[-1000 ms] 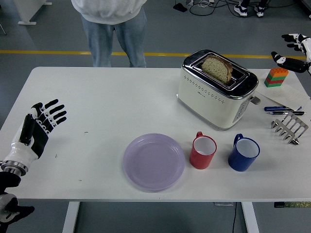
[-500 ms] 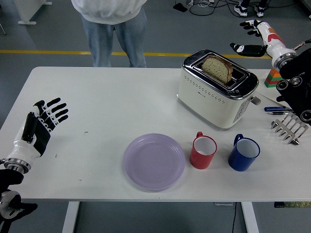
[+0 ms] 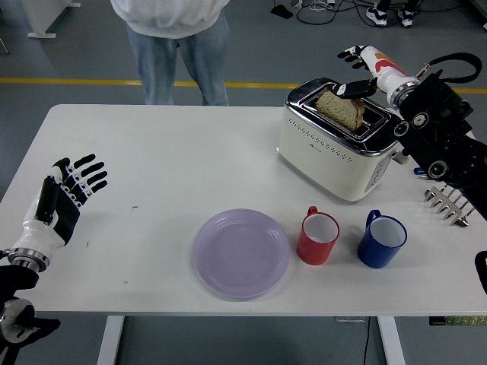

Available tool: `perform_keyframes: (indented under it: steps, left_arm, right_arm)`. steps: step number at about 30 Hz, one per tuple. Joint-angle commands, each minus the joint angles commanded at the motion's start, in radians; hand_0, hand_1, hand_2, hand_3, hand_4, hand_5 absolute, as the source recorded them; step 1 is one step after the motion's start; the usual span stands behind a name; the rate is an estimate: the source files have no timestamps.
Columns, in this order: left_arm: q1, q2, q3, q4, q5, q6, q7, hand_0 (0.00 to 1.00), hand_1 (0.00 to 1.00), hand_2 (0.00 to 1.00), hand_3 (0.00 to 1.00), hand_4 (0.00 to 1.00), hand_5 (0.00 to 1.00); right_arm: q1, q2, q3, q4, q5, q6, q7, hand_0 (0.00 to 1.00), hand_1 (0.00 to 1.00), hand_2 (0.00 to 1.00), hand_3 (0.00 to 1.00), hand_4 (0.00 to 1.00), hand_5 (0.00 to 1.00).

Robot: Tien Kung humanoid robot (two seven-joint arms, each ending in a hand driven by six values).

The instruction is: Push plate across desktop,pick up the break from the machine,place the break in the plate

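White table [image 3: 152, 152], grey floor behind with a yellow line [image 3: 76, 80] running across it. I see a person [image 3: 171, 46] standing at the far side, light top and jeans, hands out of frame.

On the table: cream toaster [image 3: 338, 144] far right, bread slice [image 3: 340, 108] standing up in its slot. Lilac plate [image 3: 240, 253] near the front edge, centre. Red mug [image 3: 317, 236] just right of the plate, blue mug [image 3: 381, 239] right of that. Metal toast rack [image 3: 450, 204] at the right edge, partly behind my right arm.

Right hand [image 3: 364, 70] is above the toaster's far end, fingers spread, holding nothing; thumb tip is just at the top of the bread, can't tell whether it touches. Plate is well apart from that hand, down toward the near edge.

Left hand [image 3: 70, 190] hovers over the left edge of the table, palm up, fingers spread wide, empty. Plate is well to its right.
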State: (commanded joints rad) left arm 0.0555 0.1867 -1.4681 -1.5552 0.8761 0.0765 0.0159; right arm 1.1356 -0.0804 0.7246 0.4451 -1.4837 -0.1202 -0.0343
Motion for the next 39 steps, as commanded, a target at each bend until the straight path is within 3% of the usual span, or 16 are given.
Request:
perform_keyframes:
  steps: [4,10,18,19,24,25,30,31,36,37,39]
  left_arm:
    - [-0.002,-0.003,0.010,0.008,0.002,0.004,-0.004,0.778,0.748,0.727,0.727,0.448,0.998]
    - [-0.019,0.000,0.056,0.025,-0.011,0.001,-0.016,0.775,0.745,0.723,0.724,0.444,0.998]
    - [-0.030,-0.003,0.083,0.038,-0.016,0.000,-0.027,0.774,0.742,0.722,0.720,0.444,0.998]
    - [-0.030,-0.002,0.084,0.038,-0.016,0.000,-0.028,0.773,0.739,0.719,0.718,0.442,0.998]
    - [-0.030,0.000,0.092,0.040,-0.019,0.000,-0.034,0.773,0.739,0.719,0.718,0.442,0.998]
    - [-0.030,0.000,0.093,0.040,-0.019,0.001,-0.035,0.773,0.737,0.715,0.712,0.438,0.998]
    - [-0.029,0.000,0.099,0.046,-0.020,0.001,-0.039,0.773,0.737,0.715,0.712,0.438,0.998]
    - [-0.029,0.000,0.100,0.047,-0.020,0.001,-0.042,0.773,0.734,0.710,0.708,0.433,0.998]
    - [-0.028,0.001,0.104,0.055,-0.031,0.004,-0.073,0.773,0.734,0.710,0.708,0.433,0.998]
    - [-0.028,0.001,0.105,0.055,-0.033,0.005,-0.077,0.771,0.719,0.701,0.695,0.433,0.998]
    - [-0.028,0.001,0.106,0.055,-0.035,0.005,-0.082,0.771,0.719,0.701,0.695,0.433,0.998]
  right_arm:
    - [0.009,0.016,-0.029,-0.027,0.007,0.007,0.008,0.858,0.800,0.815,0.797,0.803,0.259]
    - [0.045,0.063,-0.169,-0.125,0.053,-0.010,0.007,0.853,0.794,0.807,0.797,0.807,0.245]
    - [0.073,0.080,-0.333,-0.195,0.126,-0.027,-0.007,0.822,0.765,0.767,0.785,0.807,0.244]
    - [0.074,0.080,-0.340,-0.197,0.128,-0.029,-0.008,0.723,0.698,0.692,0.751,0.805,0.241]
    - [0.075,0.080,-0.405,-0.212,0.175,-0.050,-0.015,0.723,0.698,0.692,0.751,0.805,0.241]
    - [0.075,0.080,-0.410,-0.213,0.180,-0.052,-0.016,0.588,0.602,0.609,0.706,0.797,0.238]
    - [0.073,0.080,-0.455,-0.221,0.236,-0.070,-0.005,0.588,0.602,0.609,0.706,0.797,0.238]
    - [0.073,0.080,-0.462,-0.220,0.246,-0.072,-0.004,0.493,0.538,0.558,0.647,0.784,0.221]
    - [0.070,0.080,-0.463,-0.215,0.244,-0.087,0.001,0.493,0.538,0.558,0.647,0.784,0.221]
    - [0.070,0.080,-0.463,-0.215,0.243,-0.089,0.002,0.418,0.483,0.500,0.561,0.746,0.205]
    - [0.070,0.080,-0.473,-0.217,0.249,-0.093,0.004,0.418,0.483,0.500,0.561,0.746,0.205]
